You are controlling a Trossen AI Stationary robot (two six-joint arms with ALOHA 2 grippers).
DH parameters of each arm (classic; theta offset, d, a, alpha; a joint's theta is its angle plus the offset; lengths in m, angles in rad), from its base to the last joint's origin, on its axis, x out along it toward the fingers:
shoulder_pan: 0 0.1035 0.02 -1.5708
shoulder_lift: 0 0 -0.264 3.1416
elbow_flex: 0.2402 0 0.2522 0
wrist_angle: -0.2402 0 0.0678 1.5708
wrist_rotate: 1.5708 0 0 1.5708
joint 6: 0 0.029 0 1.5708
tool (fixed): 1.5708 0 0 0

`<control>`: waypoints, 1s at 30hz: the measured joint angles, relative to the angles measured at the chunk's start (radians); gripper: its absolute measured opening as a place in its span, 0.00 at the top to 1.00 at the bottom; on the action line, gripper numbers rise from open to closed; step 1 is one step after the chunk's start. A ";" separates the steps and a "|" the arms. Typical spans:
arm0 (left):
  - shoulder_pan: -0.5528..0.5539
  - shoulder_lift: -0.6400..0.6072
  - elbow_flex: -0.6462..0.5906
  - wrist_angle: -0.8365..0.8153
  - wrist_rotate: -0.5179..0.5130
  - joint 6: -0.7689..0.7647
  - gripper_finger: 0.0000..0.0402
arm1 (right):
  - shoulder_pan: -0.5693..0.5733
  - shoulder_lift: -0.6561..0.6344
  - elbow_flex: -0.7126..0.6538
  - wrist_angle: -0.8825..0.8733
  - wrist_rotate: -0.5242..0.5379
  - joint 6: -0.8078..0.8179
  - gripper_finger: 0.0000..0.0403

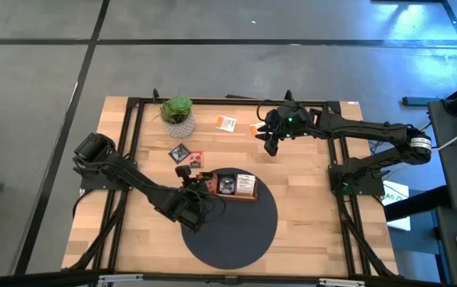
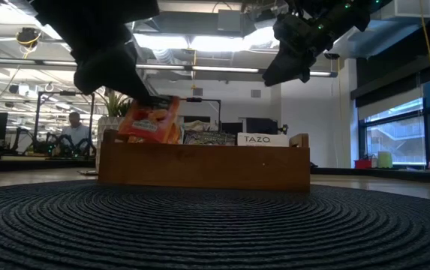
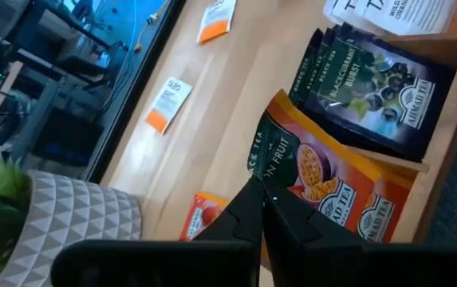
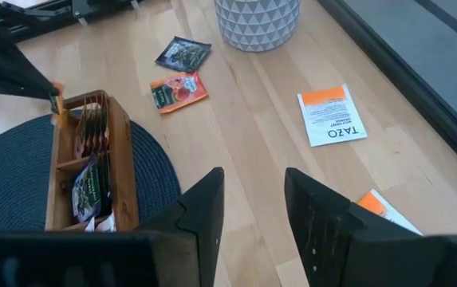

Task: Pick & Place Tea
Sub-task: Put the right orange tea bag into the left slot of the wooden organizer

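- Orange flat square tea packet [image 3: 336, 187], pinched by the left gripper's [image 1: 187, 177] closed fingers, stands at the brown wooden three-part tray's [image 1: 248, 196] end compartment, beside dark packets [image 3: 372, 84].
- Round dark woven mat [image 1: 240, 231] carries the tray on the pale wooden table [image 1: 308, 199].
- Right gripper [image 4: 252, 211] hovers, fingers apart and empty, over loose white-orange packets [image 4: 330, 115].
- Green potted plant [image 1: 177, 112] stands near two more loose packets [image 1: 187, 154].
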 joint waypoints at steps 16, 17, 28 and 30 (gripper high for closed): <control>0.004 0.053 0.000 0.041 0.025 -0.038 0.99 | 0.000 0.000 0.000 0.002 0.001 -0.003 0.66; 0.004 0.055 0.000 0.042 0.029 -0.040 0.99 | 0.000 0.000 0.000 0.002 0.001 -0.003 0.66; 0.003 0.061 0.000 0.049 0.149 -0.078 0.99 | 0.000 0.000 0.000 0.015 0.002 -0.008 0.66; 0.003 0.061 0.000 0.049 0.155 -0.086 0.99 | 0.000 0.000 0.000 0.015 0.002 -0.011 0.66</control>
